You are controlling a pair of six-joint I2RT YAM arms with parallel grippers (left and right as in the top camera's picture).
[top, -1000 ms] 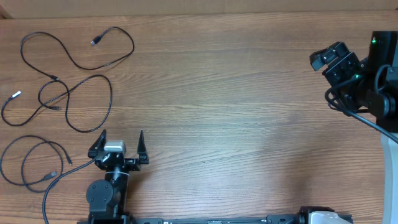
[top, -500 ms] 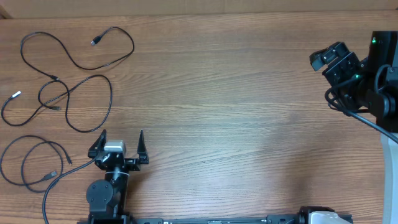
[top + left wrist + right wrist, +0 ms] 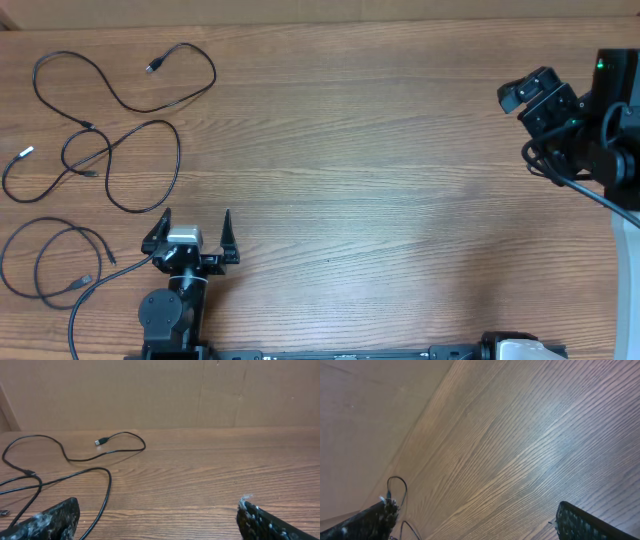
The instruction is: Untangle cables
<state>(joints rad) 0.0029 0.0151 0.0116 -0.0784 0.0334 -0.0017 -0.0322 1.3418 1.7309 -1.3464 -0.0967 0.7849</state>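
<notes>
Nothing had changed over the last second; both arms sat as they had a second earlier, and no cord had shifted. I took this to mean the work was either finished or paused, since the cables lay spread out rather than bundled.

The left gripper (image 3: pixel 196 220) stood fully open and empty near the front edge of the wooden table (image 3: pixel 380 200); the right gripper (image 3: pixel 527 88) was likewise wide open with nothing between its jaws, raised at the far right.

Both cables lay in the left part of the table. The upper cable (image 3: pixel 130 110) swept in a broad curve with its plug (image 3: pixel 152 67) at the far side. Another branch of it looped below, its silvery tip (image 3: pixel 24 154) pointing right and away; whether the upper cable's tail touched this loop, I could not tell. The lower cable (image 3: pixel 42 262) sat coiled in two loops at the left edge.

The upper cable's loop was just beyond the left gripper's fingers and the lower cable just to its left; the right gripper was well apart from both of them.
</notes>
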